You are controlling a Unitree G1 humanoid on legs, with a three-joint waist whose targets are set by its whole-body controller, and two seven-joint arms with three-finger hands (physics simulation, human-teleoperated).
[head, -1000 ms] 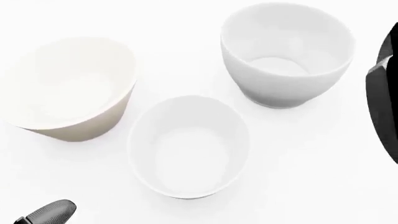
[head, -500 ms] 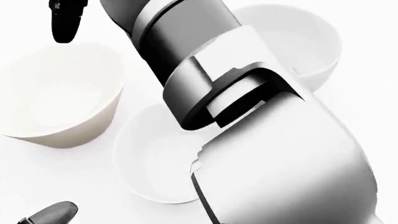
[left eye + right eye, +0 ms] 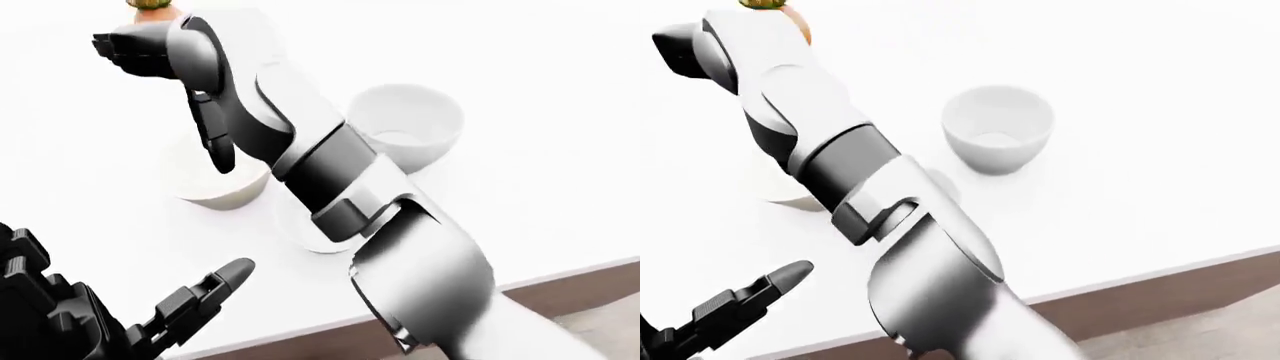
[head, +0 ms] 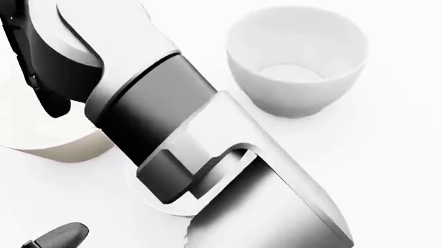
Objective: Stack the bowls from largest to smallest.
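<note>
Glossy white round bowl [image 4: 296, 57], beige bowl [image 4: 62, 139] beneath right hand [image 3: 200, 112].

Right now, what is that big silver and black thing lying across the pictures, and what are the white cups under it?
That big thing is a robot's right arm, drawn by a computer. All three pictures come from cameras on the robot's head, looking down over its own arms. The arm reaches across a white table. Its black right hand hangs open over a cream bowl, holding nothing. The arm hides most of a white bowl in the middle. A third, grey-white bowl stands alone to the right. The black fingers at the bottom left are its left hand, open and empty too.
</note>
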